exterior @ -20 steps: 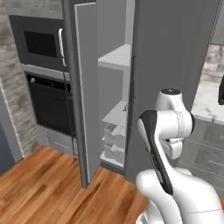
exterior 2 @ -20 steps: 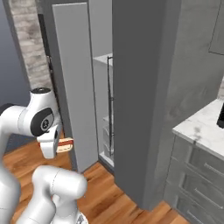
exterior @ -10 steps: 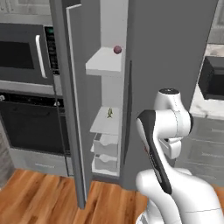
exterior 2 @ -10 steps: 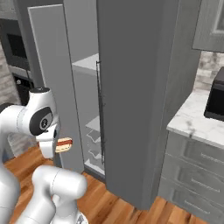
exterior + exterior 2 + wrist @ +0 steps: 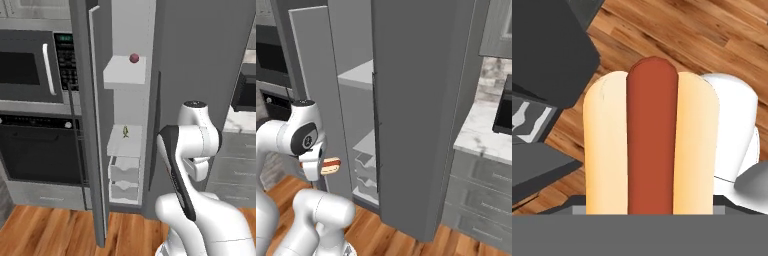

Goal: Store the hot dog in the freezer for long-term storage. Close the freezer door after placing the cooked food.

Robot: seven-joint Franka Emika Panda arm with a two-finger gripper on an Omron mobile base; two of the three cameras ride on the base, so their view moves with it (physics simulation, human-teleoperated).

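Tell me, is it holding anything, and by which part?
Yes: the hot dog. The gripper has it by one end, the rest sticking out free; the exact contact is hidden.

Dark red ball [image 5: 134, 58] on white freezer shelf [image 5: 124, 74]

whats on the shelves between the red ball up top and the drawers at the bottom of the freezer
One thing: a small green-yellow item on the middle shelf, between the red ball and the drawers, as the left base view shows.
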